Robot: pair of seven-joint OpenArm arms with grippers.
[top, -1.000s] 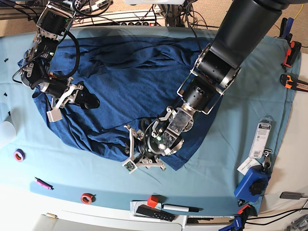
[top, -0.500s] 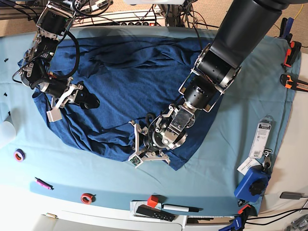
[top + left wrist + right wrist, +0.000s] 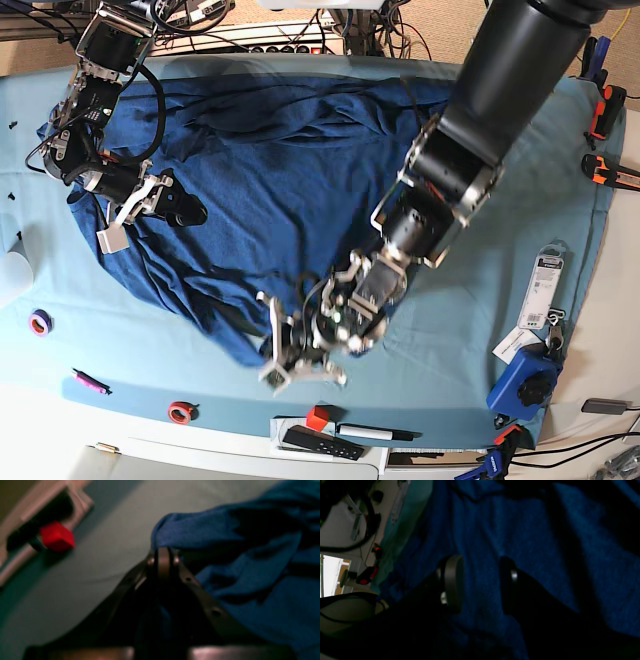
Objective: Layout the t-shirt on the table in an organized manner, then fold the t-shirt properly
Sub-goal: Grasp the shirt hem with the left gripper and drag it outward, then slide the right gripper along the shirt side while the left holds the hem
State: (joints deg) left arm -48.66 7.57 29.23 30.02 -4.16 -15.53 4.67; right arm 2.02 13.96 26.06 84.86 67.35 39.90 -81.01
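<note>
The dark blue t-shirt lies wrinkled across the far and middle part of the teal-covered table. My left gripper is low at the shirt's near edge, shut on a fold of the t-shirt. In the left wrist view the fingertips meet with blue fabric pinched between them. My right gripper hovers over the shirt's left part. It stands open, and in the right wrist view only t-shirt cloth shows between its two pads.
A red cube, a black remote and a marker lie at the front edge. A purple ring, a pink pen and a red ring sit front left. A blue tool and clamps are at the right.
My left gripper has shut on the shirt's near edge and moved toward the table's front, drawing the fabric with it. The right arm has not moved.
</note>
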